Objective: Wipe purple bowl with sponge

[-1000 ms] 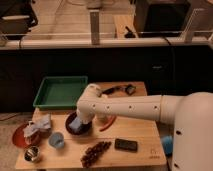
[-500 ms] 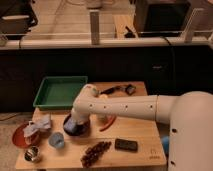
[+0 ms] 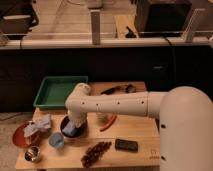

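The purple bowl (image 3: 66, 131) sits on the wooden table (image 3: 140, 132), left of centre. A blue sponge (image 3: 70, 131) lies inside it. My gripper (image 3: 75, 124) reaches down into the bowl at the end of the white arm (image 3: 115, 104), right on top of the sponge. The arm's wrist covers the gripper and much of the bowl.
A green tray (image 3: 56, 90) stands behind the bowl. A red plate (image 3: 20, 136) with a white cloth (image 3: 38, 124) is at the left. A blue cup (image 3: 56, 141), a metal cup (image 3: 32, 153), grapes (image 3: 95, 152), a black block (image 3: 126, 145), a red chili (image 3: 109, 122) and sunglasses (image 3: 119, 90) are around.
The arm's end has shifted a little to the left over the bowl. The sponge has moved with it inside the bowl.
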Controlling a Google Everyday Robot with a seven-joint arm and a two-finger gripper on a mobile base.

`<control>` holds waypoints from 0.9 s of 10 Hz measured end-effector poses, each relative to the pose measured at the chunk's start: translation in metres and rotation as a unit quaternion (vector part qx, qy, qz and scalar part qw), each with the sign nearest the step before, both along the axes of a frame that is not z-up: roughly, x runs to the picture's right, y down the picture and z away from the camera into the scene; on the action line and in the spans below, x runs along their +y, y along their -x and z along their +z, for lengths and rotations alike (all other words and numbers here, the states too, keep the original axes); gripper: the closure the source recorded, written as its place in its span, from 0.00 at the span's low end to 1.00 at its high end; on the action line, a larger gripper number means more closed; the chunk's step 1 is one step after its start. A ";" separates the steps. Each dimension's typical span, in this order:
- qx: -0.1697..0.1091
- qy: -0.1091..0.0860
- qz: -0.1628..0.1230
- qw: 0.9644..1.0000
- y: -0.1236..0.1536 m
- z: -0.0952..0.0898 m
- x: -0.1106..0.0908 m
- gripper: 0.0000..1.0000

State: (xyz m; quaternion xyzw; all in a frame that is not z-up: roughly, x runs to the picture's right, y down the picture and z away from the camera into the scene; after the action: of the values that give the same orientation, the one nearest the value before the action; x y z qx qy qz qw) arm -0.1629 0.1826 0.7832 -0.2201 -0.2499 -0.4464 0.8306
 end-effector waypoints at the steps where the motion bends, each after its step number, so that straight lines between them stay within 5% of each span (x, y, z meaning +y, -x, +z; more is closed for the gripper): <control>1: 0.003 0.001 -0.003 1.000 -0.004 -0.002 0.002 0.99; 9: 0.019 -0.005 0.001 1.000 -0.015 -0.006 0.000 0.99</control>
State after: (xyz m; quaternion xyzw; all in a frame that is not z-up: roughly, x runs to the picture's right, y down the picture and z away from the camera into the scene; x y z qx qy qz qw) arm -0.1478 0.1824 0.7771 -0.2246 -0.2320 -0.4423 0.8368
